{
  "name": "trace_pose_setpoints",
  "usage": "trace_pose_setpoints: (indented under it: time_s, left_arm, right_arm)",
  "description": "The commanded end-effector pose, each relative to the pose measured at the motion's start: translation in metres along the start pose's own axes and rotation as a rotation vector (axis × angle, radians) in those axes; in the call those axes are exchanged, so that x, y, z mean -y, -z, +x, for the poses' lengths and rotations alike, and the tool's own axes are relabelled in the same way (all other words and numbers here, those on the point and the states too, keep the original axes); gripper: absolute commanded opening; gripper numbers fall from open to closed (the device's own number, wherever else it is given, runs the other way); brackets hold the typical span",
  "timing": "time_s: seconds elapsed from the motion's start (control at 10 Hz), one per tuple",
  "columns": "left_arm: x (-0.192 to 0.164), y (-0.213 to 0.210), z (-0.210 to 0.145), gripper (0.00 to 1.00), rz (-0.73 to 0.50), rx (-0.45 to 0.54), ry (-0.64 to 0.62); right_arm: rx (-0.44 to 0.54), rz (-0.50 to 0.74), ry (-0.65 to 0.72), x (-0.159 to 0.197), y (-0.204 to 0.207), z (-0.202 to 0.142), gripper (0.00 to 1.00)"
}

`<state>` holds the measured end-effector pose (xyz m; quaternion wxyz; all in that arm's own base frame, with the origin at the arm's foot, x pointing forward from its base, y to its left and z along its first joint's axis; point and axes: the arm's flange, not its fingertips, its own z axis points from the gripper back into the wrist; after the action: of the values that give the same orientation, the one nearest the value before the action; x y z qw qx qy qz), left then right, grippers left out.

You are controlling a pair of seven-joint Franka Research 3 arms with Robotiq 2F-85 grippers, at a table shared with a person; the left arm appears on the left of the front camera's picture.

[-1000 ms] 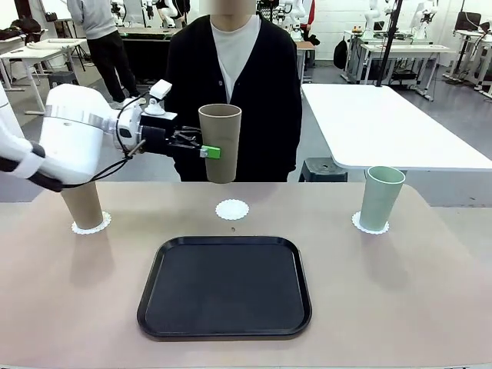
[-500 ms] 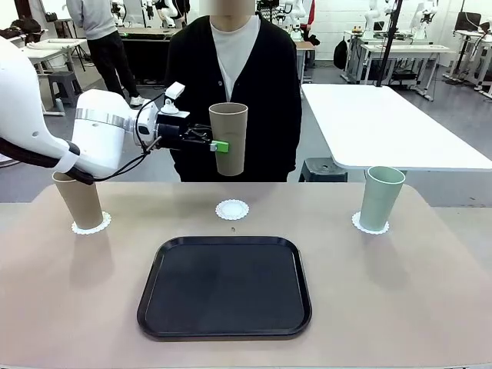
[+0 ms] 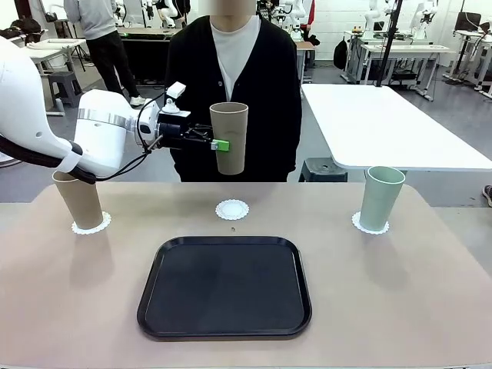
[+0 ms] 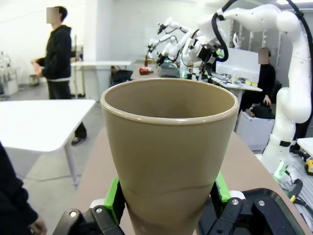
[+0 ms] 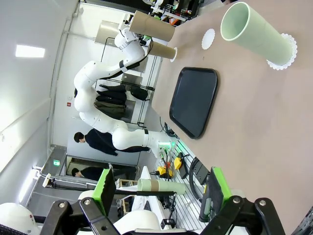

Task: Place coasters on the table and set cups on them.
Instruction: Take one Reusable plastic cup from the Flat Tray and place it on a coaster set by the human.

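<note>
left gripper [image 3: 221, 146] clamps a tan cup [image 3: 229, 138] above the bare coaster [image 3: 232, 209].
barely moved since half a second ago; right gripper [image 5: 161, 193] gapes empty.

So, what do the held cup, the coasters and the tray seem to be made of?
Held tan cup: probably matte plastic, with a smooth, dull, even wall and a thin moulded rim.
Coasters, such as the bare middle one: thin white paper or lace, judging by the scalloped edge.
Black tray: likely plastic, with a slight sheen on its rim.

Left claw [image 3: 218, 145] clamped, arm raised; right claw [image 5: 159, 193] spread wide.
</note>
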<state>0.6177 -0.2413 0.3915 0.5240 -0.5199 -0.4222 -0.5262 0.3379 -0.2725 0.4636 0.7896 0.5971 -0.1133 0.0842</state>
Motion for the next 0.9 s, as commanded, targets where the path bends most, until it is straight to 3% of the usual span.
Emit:
trace_pose_setpoints:
  time_s: [0.0,0.4,0.8]
  left_arm:
    - [0.000,0.000,0.000,0.87,0.000,0.000,0.001]
    - [-0.046,0.021,-0.037,0.87,-0.039,-0.041,-0.003]
    - [-0.061,0.016,-0.061,0.87,-0.089,-0.020,0.016]
  right_arm:
    - [0.003,0.003,0.004,0.000,-0.001,0.000,1.00]
    - [0.003,0.003,0.004,0.000,-0.001,0.000,1.00]
    - [0.003,0.003,0.004,0.000,-0.001,0.000,1.00]
